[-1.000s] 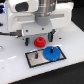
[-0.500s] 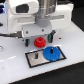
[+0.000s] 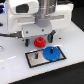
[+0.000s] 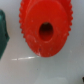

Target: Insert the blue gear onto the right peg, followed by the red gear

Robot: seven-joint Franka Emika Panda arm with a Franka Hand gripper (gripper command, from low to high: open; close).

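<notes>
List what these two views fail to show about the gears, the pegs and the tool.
- Tool: only one fingertip shows in the wrist view, at the left edge; the exterior view shows both, open on either side of the red gear.
- Right peg: its top shows through the blue gear; seating cannot be confirmed.
- Red gear: its rim is cut off by the frame edge in the wrist view.
- Left peg on the plate: too small and blurred.

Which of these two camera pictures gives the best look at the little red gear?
The wrist view: the red gear fills the picture, its teeth and centre hole plain. The exterior view shows the red gear small and blurred, beside the blue gear.
</notes>
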